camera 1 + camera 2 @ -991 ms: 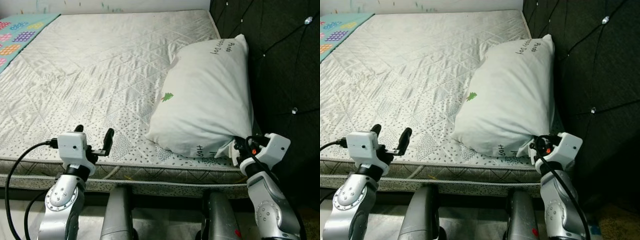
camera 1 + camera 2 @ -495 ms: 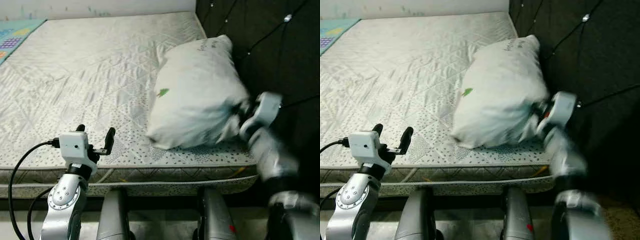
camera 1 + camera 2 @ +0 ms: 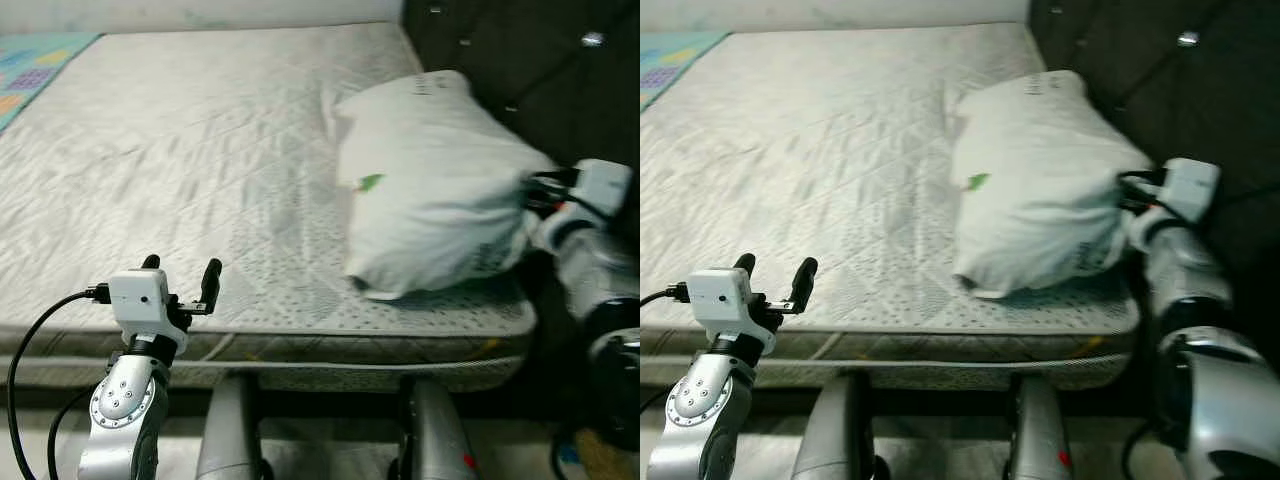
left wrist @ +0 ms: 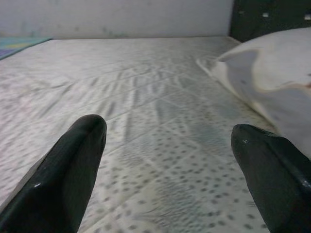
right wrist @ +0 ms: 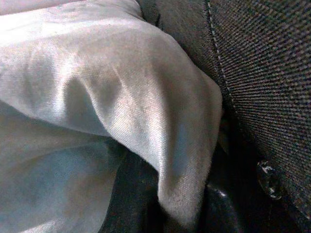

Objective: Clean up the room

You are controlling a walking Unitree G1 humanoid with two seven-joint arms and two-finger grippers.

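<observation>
1. Scene. A mostly bare quilted mattress (image 3: pixel 200 150) lies on the bed, with a dark tufted headboard (image 3: pixel 520 60) along its right side. One white pillow (image 3: pixel 435 180) lies on the mattress at the headboard end, its long side close against the headboard. A strip of patterned cover (image 3: pixel 35 70) shows at the far left corner.

2. Right gripper (image 3: pixel 535 190). It sits at the near right corner of the pillow, between pillow and headboard. In the right wrist view, pillow fabric (image 5: pixel 97 97) is bunched directly in front of the camera and appears pinched between the fingers; the fingers are judged to be clenched on the pillow corner.

3. Left gripper (image 3: pixel 180 285). It hovers over the near edge of the mattress, well apart from the pillow. Its fingers (image 4: pixel 73 160) are spread apart and grasp nothing.

4. Progress (judgement). The pillow is on the bed and near the headboard, so the placing step looks largely complete. What remains: settle the pillow square to the headboard, release the corner, and withdraw the right arm. The mattress carries no sheet or blanket except the patterned cover at the far left corner; whether bedding is part of the task cannot be told.
</observation>
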